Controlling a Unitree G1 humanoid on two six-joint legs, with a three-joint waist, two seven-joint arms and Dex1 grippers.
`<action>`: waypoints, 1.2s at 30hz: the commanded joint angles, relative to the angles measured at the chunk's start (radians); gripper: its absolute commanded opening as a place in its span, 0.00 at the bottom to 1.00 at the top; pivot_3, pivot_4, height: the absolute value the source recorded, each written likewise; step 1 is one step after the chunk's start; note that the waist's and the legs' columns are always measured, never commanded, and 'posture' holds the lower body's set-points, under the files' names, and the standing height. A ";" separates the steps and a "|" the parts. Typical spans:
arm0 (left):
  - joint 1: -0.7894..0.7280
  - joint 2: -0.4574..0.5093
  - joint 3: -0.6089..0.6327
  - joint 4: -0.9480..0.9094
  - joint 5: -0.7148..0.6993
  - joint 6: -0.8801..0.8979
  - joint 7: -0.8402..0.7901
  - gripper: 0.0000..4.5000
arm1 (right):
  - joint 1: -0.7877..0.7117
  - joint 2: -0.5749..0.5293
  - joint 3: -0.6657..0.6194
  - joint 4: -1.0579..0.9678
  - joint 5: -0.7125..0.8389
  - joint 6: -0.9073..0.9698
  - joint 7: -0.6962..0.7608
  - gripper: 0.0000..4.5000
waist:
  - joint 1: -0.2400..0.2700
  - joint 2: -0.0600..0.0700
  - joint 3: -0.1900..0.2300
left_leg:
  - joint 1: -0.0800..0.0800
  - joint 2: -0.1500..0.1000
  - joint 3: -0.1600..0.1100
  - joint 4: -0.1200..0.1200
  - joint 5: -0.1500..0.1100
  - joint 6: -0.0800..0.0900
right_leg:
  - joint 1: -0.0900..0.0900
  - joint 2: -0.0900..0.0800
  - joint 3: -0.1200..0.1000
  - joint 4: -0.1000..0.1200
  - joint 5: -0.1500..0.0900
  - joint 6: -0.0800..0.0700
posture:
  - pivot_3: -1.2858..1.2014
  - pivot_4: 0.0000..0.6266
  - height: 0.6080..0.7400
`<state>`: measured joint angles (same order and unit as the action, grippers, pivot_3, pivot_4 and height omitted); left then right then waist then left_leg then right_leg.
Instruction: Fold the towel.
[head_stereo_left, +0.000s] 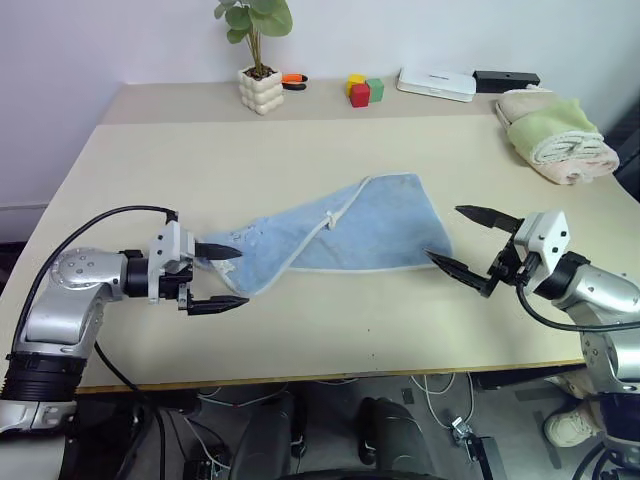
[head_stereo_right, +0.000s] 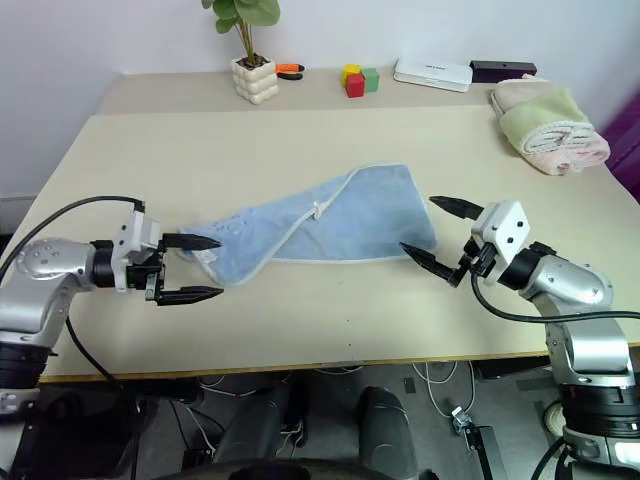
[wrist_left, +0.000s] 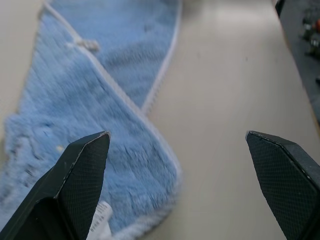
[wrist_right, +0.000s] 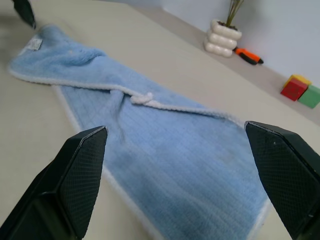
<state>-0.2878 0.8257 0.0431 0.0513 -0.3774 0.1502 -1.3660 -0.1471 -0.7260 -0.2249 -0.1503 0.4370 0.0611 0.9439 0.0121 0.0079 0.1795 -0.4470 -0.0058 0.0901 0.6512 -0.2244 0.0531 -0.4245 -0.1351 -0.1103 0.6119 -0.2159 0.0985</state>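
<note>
The light blue towel (head_stereo_left: 340, 235) lies loosely folded along a diagonal in the middle of the table, with its whitish hem and a small white loop tag (wrist_right: 142, 99) on top. At the towel's narrow left end my left gripper (head_stereo_left: 222, 277) stands open, one fingertip over the towel's corner and the other over bare table. A white label (wrist_left: 100, 220) shows at that corner. My right gripper (head_stereo_left: 468, 240) is open just off the towel's wide right end, a little above the table, with nothing between its fingers.
Along the back of the table (head_stereo_left: 300, 330) stand a potted plant (head_stereo_left: 260, 85), an orange tool (head_stereo_left: 293, 80), coloured blocks (head_stereo_left: 364, 91), a white box (head_stereo_left: 436, 84) and a black box (head_stereo_left: 506, 78). Rolled green and pink towels (head_stereo_left: 555, 135) lie at the back right.
</note>
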 joint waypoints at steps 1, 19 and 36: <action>0.027 0.029 0.007 -0.047 0.020 -0.032 0.003 0.99 | -0.031 -0.006 -0.010 0.005 0.006 -0.008 0.007 1.00 | 0.000 0.000 0.000 | 0.000 0.000 0.000 0.000 0.000 0.000 | 0.000 0.000 0.000 0.000 0.000 0.000 | 0.52 0.24 1.00; 0.065 0.029 -0.019 -0.091 0.064 -0.020 0.095 0.99 | -0.132 0.083 0.066 0.030 -0.028 -0.035 -0.032 1.00 | 0.002 0.000 0.000 | 0.000 0.000 0.000 0.000 0.000 0.000 | -0.001 -0.001 0.000 0.000 0.000 0.000 | 0.52 0.24 1.00; 0.000 -0.020 -0.083 0.025 0.151 -0.073 0.136 0.99 | -0.237 0.289 0.211 -0.013 -0.137 -0.048 -0.221 1.00 | -0.002 0.000 0.000 | 0.000 0.000 0.000 0.000 0.000 0.000 | -0.001 0.001 0.000 0.001 0.000 0.000 | 0.52 0.24 1.00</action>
<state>-0.2699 0.8012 -0.0428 0.0787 -0.2317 0.0972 -1.2270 -0.3617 -0.4548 -0.0308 -0.1464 0.3138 0.0398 0.7445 0.0105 0.0079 0.1795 -0.4473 -0.0054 0.0909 0.6511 -0.2244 0.0529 -0.4257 -0.1340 -0.1103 0.6128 -0.2156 0.0988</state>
